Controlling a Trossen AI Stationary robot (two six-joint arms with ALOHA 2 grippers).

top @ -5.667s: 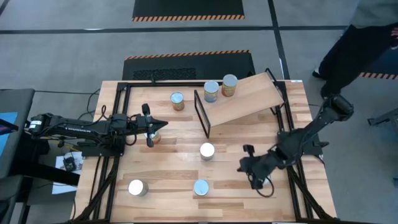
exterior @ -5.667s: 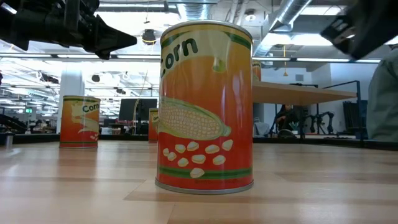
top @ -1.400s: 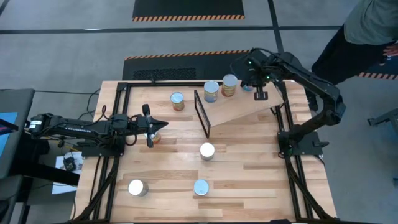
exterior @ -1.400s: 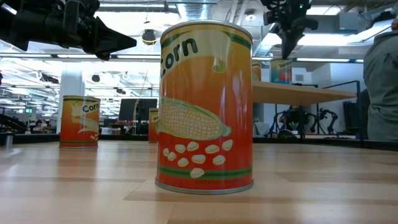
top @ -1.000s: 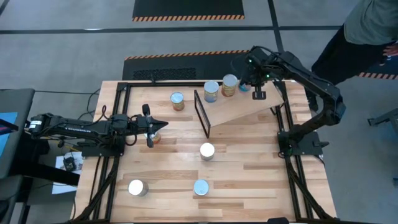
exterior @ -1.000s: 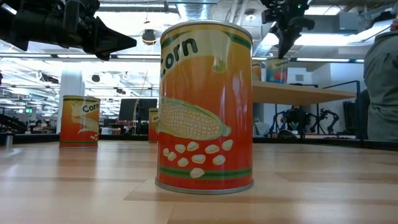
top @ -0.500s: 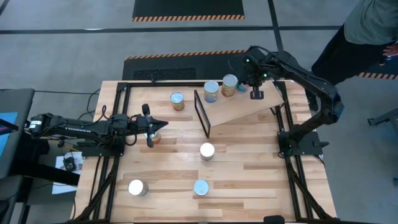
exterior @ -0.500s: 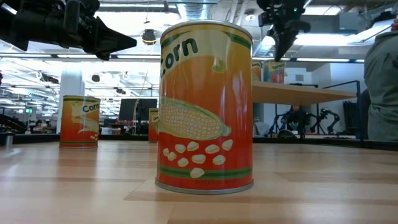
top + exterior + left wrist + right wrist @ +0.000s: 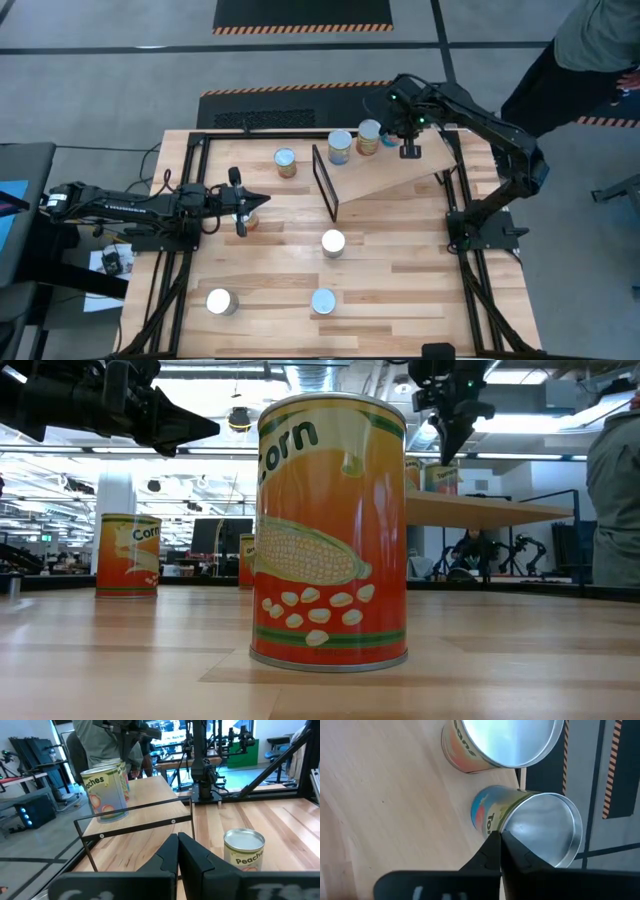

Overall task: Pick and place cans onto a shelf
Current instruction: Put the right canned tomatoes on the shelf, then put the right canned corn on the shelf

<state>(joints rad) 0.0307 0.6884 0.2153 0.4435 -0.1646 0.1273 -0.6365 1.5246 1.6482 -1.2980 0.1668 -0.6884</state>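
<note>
The tilted light-wood shelf [image 9: 400,165] stands at the table's far right, with its black end frame [image 9: 323,185] on its left. Two cans [image 9: 340,146] [image 9: 369,136] stand on its far edge. My right gripper [image 9: 409,150] is shut, right beside a third, blue-labelled can [image 9: 487,815] on the shelf. That can also shows in the low view [image 9: 440,477], under the gripper [image 9: 444,448]. My left gripper [image 9: 252,205] is shut and empty. It hangs over a can [image 9: 249,223] on the left of the table. My right gripper's shut fingertips [image 9: 496,837] lie against the blue-labelled can's side, just below its silver top rim [image 9: 512,812]. The fingers point steeply down, on the can's right side. The can stands upright on the shelf board.
More cans stand on the slatted table: one at the far middle [image 9: 286,162], one at the middle [image 9: 333,242], two near the front edge [image 9: 323,301] [image 9: 221,301]. A person [image 9: 590,60] stands beyond the table's far right corner.
My right gripper, shut, has gone a little toward the table's left along the shelf's far edge. The blue-labelled can has slid with it toward the two cans standing there and has stayed upright.
</note>
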